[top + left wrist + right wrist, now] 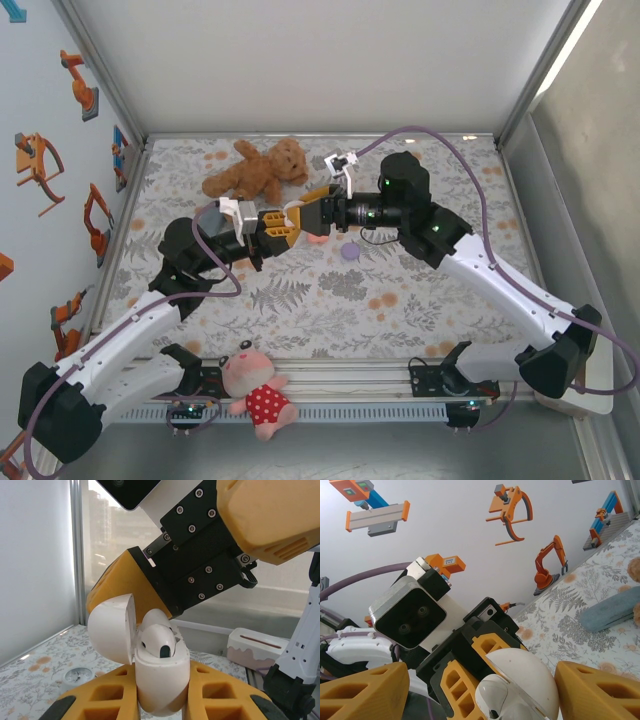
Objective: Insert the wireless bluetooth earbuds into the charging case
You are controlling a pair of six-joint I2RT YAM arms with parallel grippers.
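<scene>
A white charging case (pixel 162 680) stands upright with my left gripper (pixel 162 702) shut on its lower body, held above the patterned cloth at mid-table. Its lid (pixel 112 627) hangs open to the left. Two white earbuds sit in the case, one in front (pixel 159 641) and one behind it (pixel 154 617). My right gripper (pixel 482 682) is open. Its yellow fingers (pixel 592 690) straddle the top of the case, one on each side of the lid (pixel 527 677) and an earbud (pixel 492 695). From above, the left gripper (pixel 283 222) and right gripper (pixel 312 212) meet tip to tip.
A brown teddy bear (pixel 255 170) lies at the back. A pink doll (pixel 258 390) sits on the near rail. A small purple round object (pixel 349 254) and a pink one (pixel 318 238) lie on the cloth under the grippers. A white and pink box (pixel 257 647) stands to the right.
</scene>
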